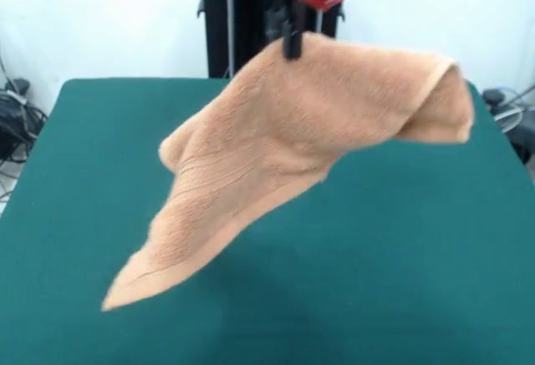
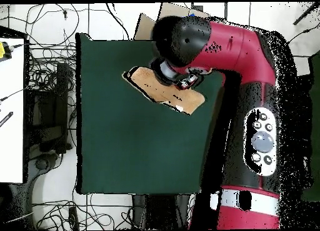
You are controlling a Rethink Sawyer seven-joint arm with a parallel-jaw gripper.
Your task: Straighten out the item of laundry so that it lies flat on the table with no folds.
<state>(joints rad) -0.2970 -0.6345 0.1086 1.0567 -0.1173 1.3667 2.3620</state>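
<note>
Holding the towel (image 1: 284, 144) by its top edge, my gripper (image 1: 292, 43) is pinched shut on the cloth, high above the table (image 1: 401, 248). I judge the lift is meant to let folds fall out: one corner trails low, the other end curls over itself. Overhead, the arm (image 2: 244, 66) covers much of the towel. Cables lie on the floor beyond the table; nothing blocks the felt.

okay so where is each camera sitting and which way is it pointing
Front view: sits across the table, facing the robot; shows the gripper pinching the towel lifted off the table.
Overhead view: above, looking straight down; shows the red arm reaching over the towel.
Shared: towel, table, arm.
</note>
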